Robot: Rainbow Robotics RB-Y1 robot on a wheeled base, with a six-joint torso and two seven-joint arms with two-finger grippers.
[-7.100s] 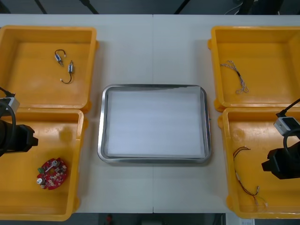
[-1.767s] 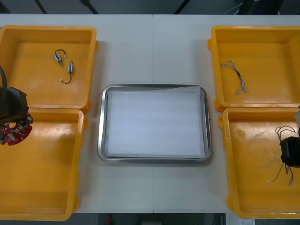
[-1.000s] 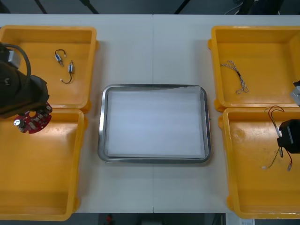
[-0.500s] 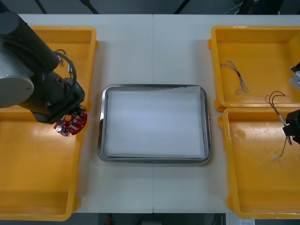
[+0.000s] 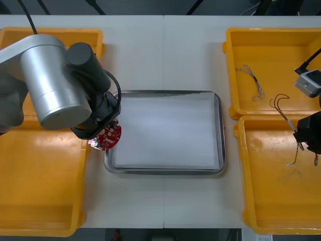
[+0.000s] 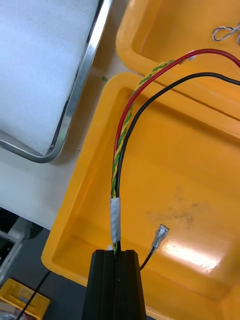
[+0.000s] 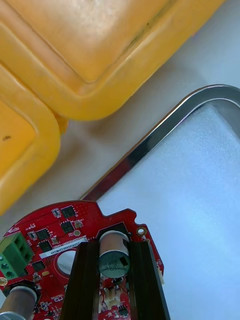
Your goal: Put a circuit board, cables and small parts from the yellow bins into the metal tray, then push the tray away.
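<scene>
My left gripper (image 5: 103,133) is shut on a round red circuit board (image 5: 106,137), which hangs over the left rim of the metal tray (image 5: 165,93). In the left wrist view the black fingers (image 7: 86,280) clamp a silver cylinder on the board (image 7: 55,232), above the tray rim (image 7: 150,145) and its white inside. My right gripper (image 5: 307,138) is shut on a red, yellow and black cable (image 5: 281,103) above the near right yellow bin (image 5: 271,201). In the right wrist view that cable (image 6: 122,135) arcs up from the closed gripper (image 6: 116,260).
A twisted cable (image 5: 252,80) lies in the far right bin (image 5: 281,40). The left arm's silver body covers much of the far left bin (image 5: 15,35). The near left bin (image 5: 40,201) holds nothing. The tray's white inside is bare.
The left arm has swung right with the circuit board, from over the left bins to the tray's left rim. The right gripper has closed on the cable and lifted it.
</scene>
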